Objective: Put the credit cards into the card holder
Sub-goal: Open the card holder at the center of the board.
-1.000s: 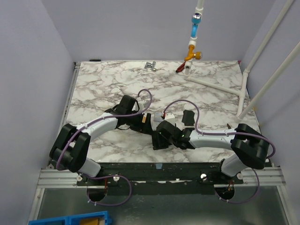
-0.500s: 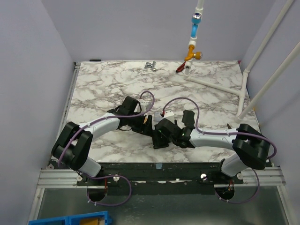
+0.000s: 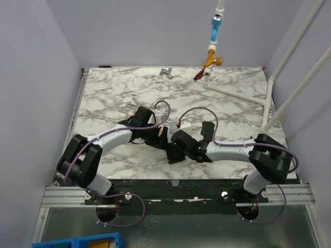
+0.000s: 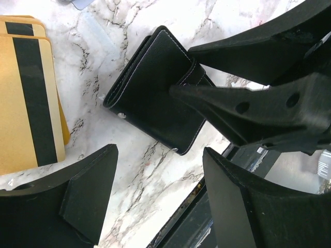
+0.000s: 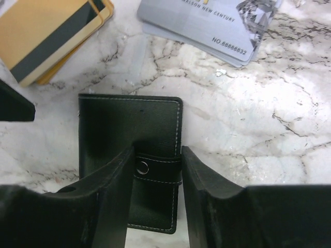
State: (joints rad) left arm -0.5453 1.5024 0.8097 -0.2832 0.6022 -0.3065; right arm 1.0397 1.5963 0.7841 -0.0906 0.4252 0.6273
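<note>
Table (image 3: pixel 114 93) | card holder (image 5: pixel 129 124) 1 | gold cards (image 5: pixel 46 26) 2 | left gripper (image 4: pixel 159 155) apart | right gripper (image 5: pixel 156 152) unclear

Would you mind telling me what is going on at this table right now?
Both arms meet at the closed black card holder in the middle of the marble table. The right end effector has its fingers on either side of the holder's clasp strap; whether it grips it I cannot tell. The left end effector hovers open beside the holder, holding nothing. The gold-tan credit cards and the pale grey ones lie on the table, none yet inside.
</note>
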